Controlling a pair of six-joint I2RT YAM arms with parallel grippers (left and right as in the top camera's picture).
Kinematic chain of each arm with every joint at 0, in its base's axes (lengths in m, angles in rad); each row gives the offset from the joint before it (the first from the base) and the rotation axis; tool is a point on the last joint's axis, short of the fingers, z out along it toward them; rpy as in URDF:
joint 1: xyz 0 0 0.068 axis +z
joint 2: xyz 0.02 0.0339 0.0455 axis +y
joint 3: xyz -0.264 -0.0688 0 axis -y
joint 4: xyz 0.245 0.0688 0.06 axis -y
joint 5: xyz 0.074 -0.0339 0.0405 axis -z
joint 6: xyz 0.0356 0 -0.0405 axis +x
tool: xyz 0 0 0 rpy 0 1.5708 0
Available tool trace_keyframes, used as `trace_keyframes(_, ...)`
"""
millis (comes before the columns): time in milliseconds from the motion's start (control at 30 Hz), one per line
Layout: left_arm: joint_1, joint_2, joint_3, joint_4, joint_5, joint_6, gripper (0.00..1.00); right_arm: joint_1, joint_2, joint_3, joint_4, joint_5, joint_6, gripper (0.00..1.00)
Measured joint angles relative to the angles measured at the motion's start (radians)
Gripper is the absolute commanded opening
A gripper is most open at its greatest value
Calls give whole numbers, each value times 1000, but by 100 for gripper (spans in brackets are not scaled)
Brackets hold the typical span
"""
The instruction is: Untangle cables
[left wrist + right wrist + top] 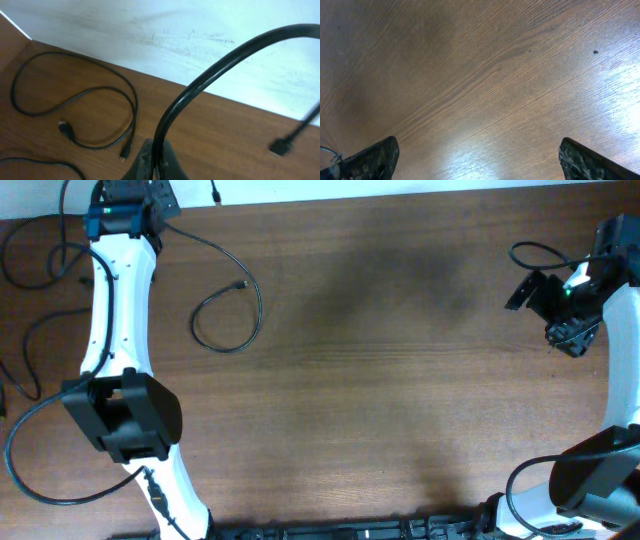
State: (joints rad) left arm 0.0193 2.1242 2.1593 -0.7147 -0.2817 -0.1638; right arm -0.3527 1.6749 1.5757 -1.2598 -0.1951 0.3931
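Brown wood tabletop (380,380) is looking mostly bare right now. Left gripper (152,162) is sitting up at the far left corner, fingers pinched shut on a cable (220,65) that's arching up out of them. More thin cables (75,107) are lying looped just beside it. Right gripper (479,155) is hanging wide open over bare wood, holding nothing. These cords are looking light and floppy, so I'd guess grabbing near a plug (65,129) is working best.

Brown wood-grain table (400,380) (glare patches), white floor (200,40) beyond its edge
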Motion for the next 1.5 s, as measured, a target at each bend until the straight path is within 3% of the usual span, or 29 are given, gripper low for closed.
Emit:
trace_keyframes(233, -1, 2, -20, 3, 11, 46, 0, 0, 0, 0, 0, 0, 0, 99)
trace_keyframes(533, 23, 111, -26, 119, -102, 67, 2, 0, 0, 0, 0, 0, 0, 99)
trace_keyframes(633, 26, 148, -26, 130, -108, 69, 15, 0, 0, 0, 0, 0, 0, 99)
trace_keyframes(667, 26, 158, -27, 131, -105, 77, 28, 0, 0, 0, 0, 0, 0, 99)
trace_keyframes(800, 26, 180, -30, 134, -36, 75, 58, 0, 0, 0, 0, 0, 0, 99)
trace_keyframes(1033, 21, 180, -30, 63, 20, 78, 59, 0, 0, 0, 0, 0, 0, 99)
trace_keyframes(1167, -4, 180, -31, -31, 150, 78, 53, 0, 0, 0, 0, 0, 0, 99)
trace_keyframes(1267, -27, 180, -31, -30, 166, 81, 67, 0, 0, 0, 0, 0, 0, 99)
trace_keyframes(1500, 30, 193, -31, -11, 125, 68, 73, 0, 0, 0, 0, 0, 0, 99)
